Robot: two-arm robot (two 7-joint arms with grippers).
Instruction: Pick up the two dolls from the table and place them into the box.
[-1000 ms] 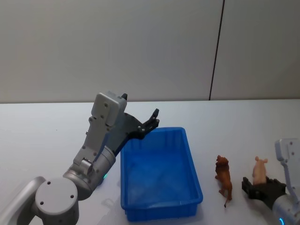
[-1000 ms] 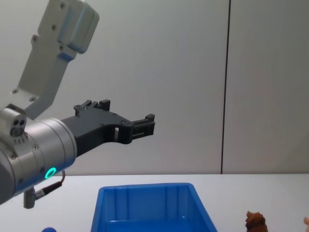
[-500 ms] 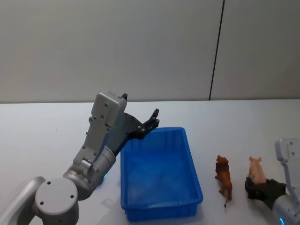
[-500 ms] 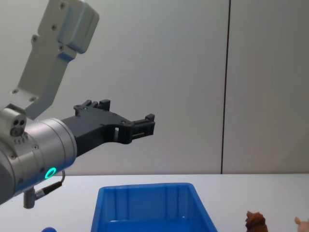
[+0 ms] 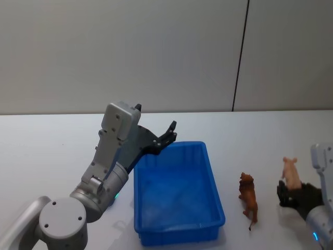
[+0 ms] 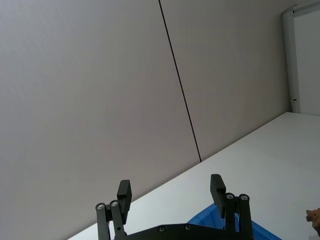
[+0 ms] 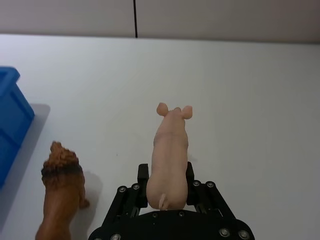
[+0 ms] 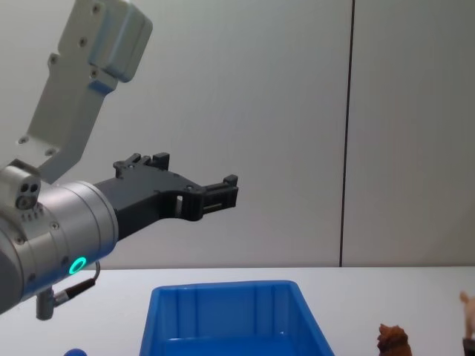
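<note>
Looking down from the head view, the right claw (image 5: 292, 188) sits at the right edge of the white bench (image 5: 47, 151), clenched on the pink pig doll (image 5: 290, 172), which stands upright between its black fingers. The brown lion doll (image 5: 248, 197) stands on the bench between that claw and the blue box (image 5: 187, 144), close to the box's right wall but apart from it. The left claw (image 5: 171, 131) hangs above the box's far left corner, released and holding nothing.

From the left wrist view, the left claw (image 6: 170, 187) shows two fingers spread wide against the grey wall, with a strip of the box (image 6: 205, 224) just beyond them.

From the right wrist view, the right claw (image 7: 166, 172) presses on both flanks of the pig (image 7: 170, 150), whose head points away from the wrist. The lion (image 7: 60, 190) stands just beside it, and a corner of the box (image 7: 10, 115) lies past the lion.

From the chest view, the left claw (image 8: 228, 191) is held high over the box (image 8: 223, 288). The lion's head (image 8: 392, 340) shows low on the right, and the pig (image 8: 467, 308) is at the right edge, higher than the lion.
</note>
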